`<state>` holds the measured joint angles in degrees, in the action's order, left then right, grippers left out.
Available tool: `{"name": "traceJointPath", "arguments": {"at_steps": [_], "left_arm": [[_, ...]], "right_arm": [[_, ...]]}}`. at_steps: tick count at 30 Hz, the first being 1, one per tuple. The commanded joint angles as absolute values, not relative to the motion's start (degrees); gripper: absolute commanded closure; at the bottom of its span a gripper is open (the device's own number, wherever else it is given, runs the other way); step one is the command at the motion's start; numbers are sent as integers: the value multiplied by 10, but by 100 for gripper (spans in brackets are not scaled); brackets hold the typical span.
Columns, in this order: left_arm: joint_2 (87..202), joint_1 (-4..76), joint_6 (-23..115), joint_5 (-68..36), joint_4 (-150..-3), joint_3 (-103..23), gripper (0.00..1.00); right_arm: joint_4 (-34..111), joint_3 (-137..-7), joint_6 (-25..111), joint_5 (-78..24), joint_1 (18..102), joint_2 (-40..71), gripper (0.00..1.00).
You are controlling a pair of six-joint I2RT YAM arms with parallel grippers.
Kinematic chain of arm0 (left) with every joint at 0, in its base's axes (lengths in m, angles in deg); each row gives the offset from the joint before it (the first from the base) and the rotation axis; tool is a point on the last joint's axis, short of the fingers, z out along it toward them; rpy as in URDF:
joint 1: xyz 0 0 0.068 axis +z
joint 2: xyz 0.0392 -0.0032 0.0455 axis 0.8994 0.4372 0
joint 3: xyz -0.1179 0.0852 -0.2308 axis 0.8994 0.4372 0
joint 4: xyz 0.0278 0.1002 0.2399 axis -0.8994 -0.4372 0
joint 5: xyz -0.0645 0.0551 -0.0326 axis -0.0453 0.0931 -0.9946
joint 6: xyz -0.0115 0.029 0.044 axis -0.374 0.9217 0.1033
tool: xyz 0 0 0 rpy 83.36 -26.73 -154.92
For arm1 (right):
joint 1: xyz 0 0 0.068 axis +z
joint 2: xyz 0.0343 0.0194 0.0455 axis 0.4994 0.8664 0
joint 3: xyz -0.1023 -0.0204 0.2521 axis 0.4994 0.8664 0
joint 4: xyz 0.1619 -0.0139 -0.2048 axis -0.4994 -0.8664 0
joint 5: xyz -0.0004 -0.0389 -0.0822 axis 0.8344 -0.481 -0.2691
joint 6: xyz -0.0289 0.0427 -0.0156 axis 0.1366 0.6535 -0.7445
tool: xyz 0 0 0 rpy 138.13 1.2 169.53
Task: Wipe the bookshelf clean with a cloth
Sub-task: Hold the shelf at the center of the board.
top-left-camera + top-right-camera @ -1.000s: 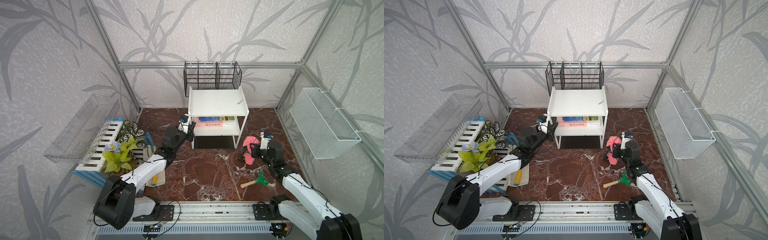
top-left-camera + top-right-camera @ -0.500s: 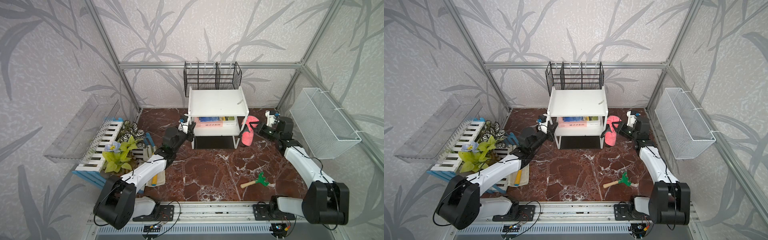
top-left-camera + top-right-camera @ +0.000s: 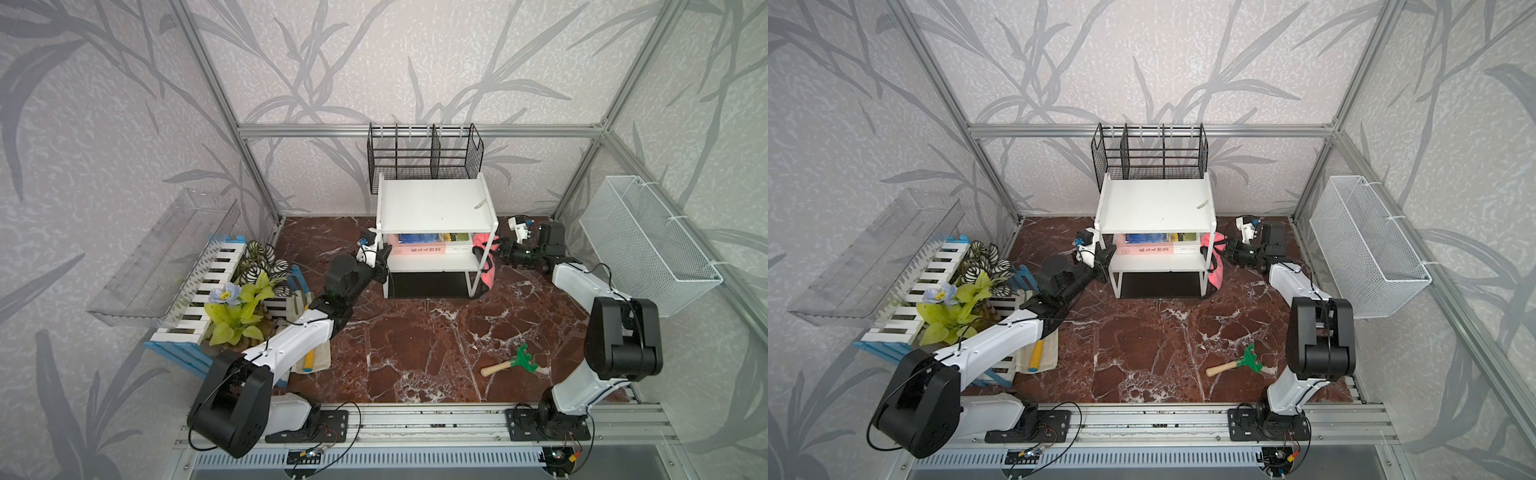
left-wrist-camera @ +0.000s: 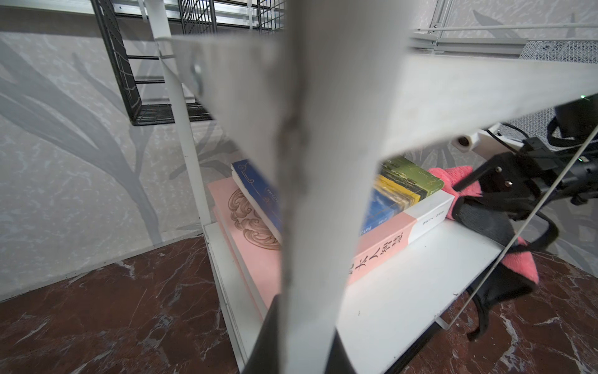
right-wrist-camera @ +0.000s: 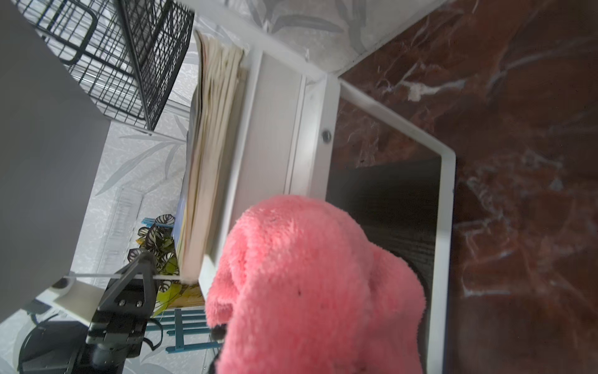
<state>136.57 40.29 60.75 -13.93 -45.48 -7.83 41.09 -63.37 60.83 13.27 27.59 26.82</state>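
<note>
- Thick pale pink book (image 4: pixel 382 246), lying on the middle board of the small white three-tier bookshelf (image 4: pixel 420 285): black Chinese characters along its spine. "人智慧" is readable; the start is hidden behind the bookshelf's front post.
- White end of that spine: small dark print, too small to read.
- Blue paperback book (image 4: pixel 377 212) stacked on the pink one: white letters ending in "ARM".

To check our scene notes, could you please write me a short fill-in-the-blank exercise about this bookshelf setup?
The right hand holds a fluffy cloth coloured ____.
The cloth hangs at the end of the bookshelf's ____ tier, beside the books.
The toy rake on the floor has a ____ head.
Missing words: pink; middle; green.
</note>
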Motion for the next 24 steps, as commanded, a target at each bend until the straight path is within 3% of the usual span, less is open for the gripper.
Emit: {"name": "traceJointPath", "arguments": {"at_steps": [1, 4, 6, 11, 15, 18, 22, 24], "left_arm": [[1411, 408, 506, -83, -480, -111, 100], [1413, 409, 507, -75, -485, -118, 100], [1411, 409, 504, -75, -484, -119, 100], [1397, 407, 504, -63, -485, -115, 100], [1384, 408, 503, -50, -487, -107, 100], [1392, 408, 509, -67, -485, -104, 100], [1412, 407, 510, -72, -505, -120, 100], [1414, 408, 510, -76, -507, -123, 100]], "right_arm": [[401, -744, 598, 107, 295, 349, 100], [380, -837, 610, 73, 304, 419, 100], [413, -826, 633, 77, 311, 424, 100], [435, -662, 621, 86, 314, 286, 100], [453, -550, 591, 7, 346, 166, 100], [444, -601, 574, -28, 380, 198, 100], [417, -708, 561, -172, 377, 290, 100], [416, -746, 563, -191, 365, 329, 100]]}}
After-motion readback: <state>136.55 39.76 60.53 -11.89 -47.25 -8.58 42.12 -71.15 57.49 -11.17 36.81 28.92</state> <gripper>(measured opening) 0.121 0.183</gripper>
